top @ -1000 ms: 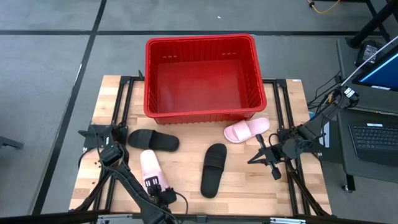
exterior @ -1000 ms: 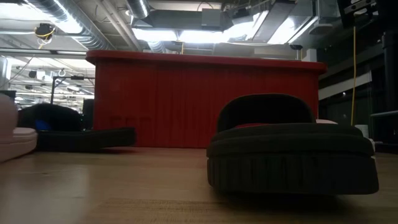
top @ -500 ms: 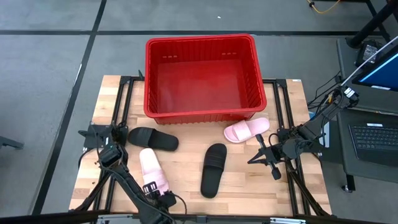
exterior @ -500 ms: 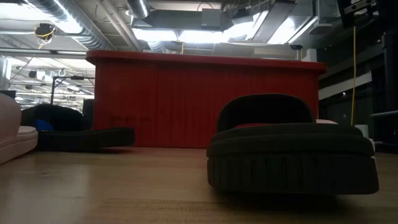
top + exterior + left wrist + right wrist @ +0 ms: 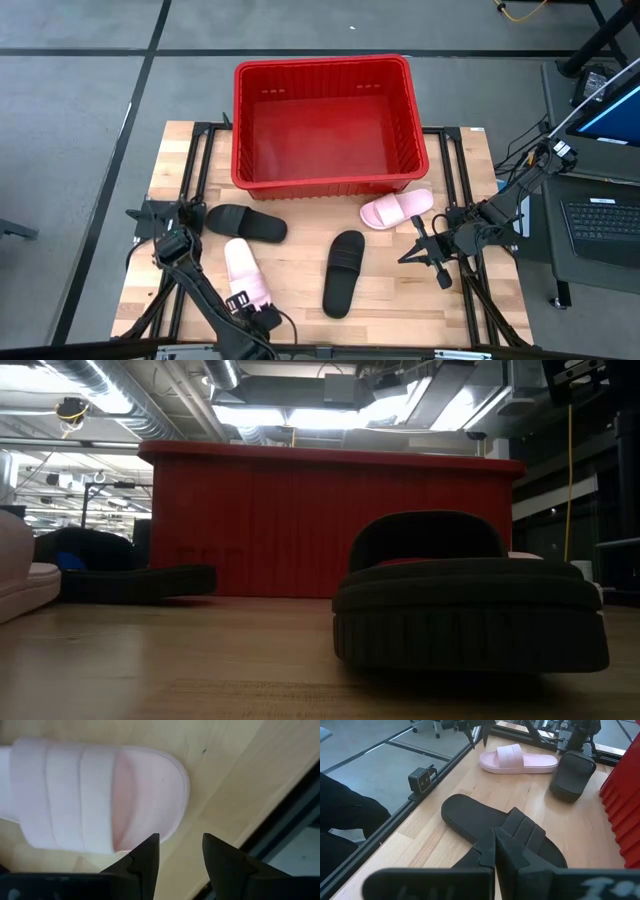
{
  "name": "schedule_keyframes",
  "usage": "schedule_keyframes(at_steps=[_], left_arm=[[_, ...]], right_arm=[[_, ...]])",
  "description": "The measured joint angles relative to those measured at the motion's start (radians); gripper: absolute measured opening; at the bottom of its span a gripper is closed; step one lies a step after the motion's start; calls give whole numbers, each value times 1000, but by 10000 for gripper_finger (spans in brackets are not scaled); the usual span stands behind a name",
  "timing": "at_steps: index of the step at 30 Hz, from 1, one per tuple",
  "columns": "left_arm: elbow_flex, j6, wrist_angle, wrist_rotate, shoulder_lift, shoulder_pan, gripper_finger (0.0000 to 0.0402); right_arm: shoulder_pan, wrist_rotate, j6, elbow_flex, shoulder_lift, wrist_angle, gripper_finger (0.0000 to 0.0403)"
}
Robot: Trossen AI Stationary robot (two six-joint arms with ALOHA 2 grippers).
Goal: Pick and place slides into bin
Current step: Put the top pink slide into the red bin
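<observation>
At the near left edge of the worktop point(image 5: 300, 262), my left end effector point(image 5: 243, 304) sits open by the toe of a pink slide point(image 5: 243, 271), having drifted slightly nearer over the last second; nothing grasped yet. Farther out lie two black slides point(image 5: 343, 271) and another pink; the bin point(image 5: 325, 70) is empty. Right end effector point(image 5: 432, 255) waits closed, right side. Low view hides both arms.

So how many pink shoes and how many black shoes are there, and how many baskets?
Pink slides: 2, one near the table's front left, one by the bin's right front corner.
Black slides: 2, one on the left, one in the middle.
Red bin: 1, with no slides in it.
Total: 5 things.
</observation>
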Motion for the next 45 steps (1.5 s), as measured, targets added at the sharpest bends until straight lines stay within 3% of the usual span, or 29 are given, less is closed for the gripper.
schedule_keyframes(at_steps=[6, 12, 28, 37, 45], left_arm=[[1, -28, -70, -66, -20, -15, 143], [-5, -81, -142, -245, -19, -48, 142], [-6, -7, -150, -195, 109, -52, 94], [0, -93, -117, -195, 97, -31, 93], [-3, 72, -80, -193, 98, -32, 95]], right_arm=[[0, -1, 0, 0, 0, -3, 5], [0, -2, -2, 0, 0, -4, 5], [0, -2, -8, 0, 0, -10, 5], [0, -2, -7, 0, 0, -10, 5], [0, -1, -6, 0, 0, -10, 5]])
